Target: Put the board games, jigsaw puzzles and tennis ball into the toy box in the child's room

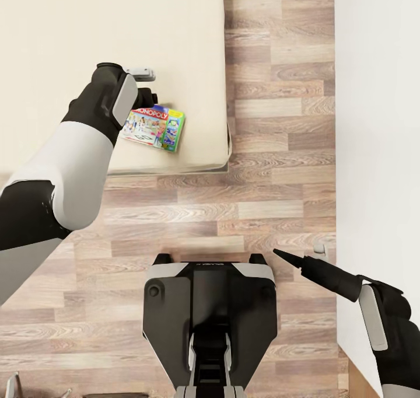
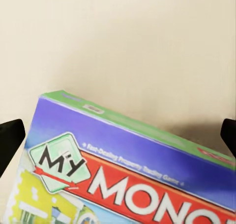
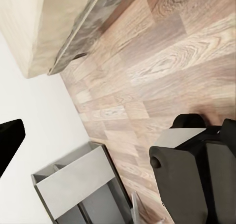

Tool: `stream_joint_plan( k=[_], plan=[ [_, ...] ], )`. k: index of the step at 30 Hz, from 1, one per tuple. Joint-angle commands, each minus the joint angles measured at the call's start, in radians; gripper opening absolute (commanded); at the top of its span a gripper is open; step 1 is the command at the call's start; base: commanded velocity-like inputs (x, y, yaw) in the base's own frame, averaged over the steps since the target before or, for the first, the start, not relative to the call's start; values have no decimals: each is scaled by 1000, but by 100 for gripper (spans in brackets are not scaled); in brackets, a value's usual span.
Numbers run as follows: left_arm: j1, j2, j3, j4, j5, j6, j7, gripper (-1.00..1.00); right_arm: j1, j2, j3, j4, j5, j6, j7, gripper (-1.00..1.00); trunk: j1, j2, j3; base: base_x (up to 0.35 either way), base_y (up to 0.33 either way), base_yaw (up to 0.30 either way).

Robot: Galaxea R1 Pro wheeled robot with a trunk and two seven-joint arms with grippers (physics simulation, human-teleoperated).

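Note:
One board game (image 1: pixel 154 128), a flat blue, green and red "Monopoly" box, lies near the front right corner of the bed (image 1: pixel 116 24). My left gripper (image 1: pixel 147 99) is just above the box's far left end and is open. In the left wrist view the two black fingertips (image 2: pixel 11 138) stand wide apart on either side of the board game (image 2: pixel 132 184), with beige mattress (image 2: pixel 123 37) beyond. My right gripper (image 1: pixel 287 255) hangs low over the floor by the white wall, open and holding nothing.
Wood-plank floor (image 1: pixel 280 94) runs between the bed and a white wall (image 1: pixel 379 124) on the right. My dark base (image 1: pixel 210 316) stands on the floor in front of the bed. The bed's dark frame (image 3: pixel 81 37) and a grey open frame (image 3: pixel 73 184) appear in the right wrist view.

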Motion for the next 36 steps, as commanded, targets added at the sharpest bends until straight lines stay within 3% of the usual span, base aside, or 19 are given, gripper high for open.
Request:
stream_joint_plan(
  k=[1,36],
  plan=[
    [0,-1,6,-1,0,3,3,100,0,0,-1,0,-1,5,2,100,0,-2,-1,-76,0,0],
    [0,-1,6,-1,0,2,3,100,0,-2,-2,0,-1,5,4,100,0,-2,-1,-109,0,0]
  ],
)
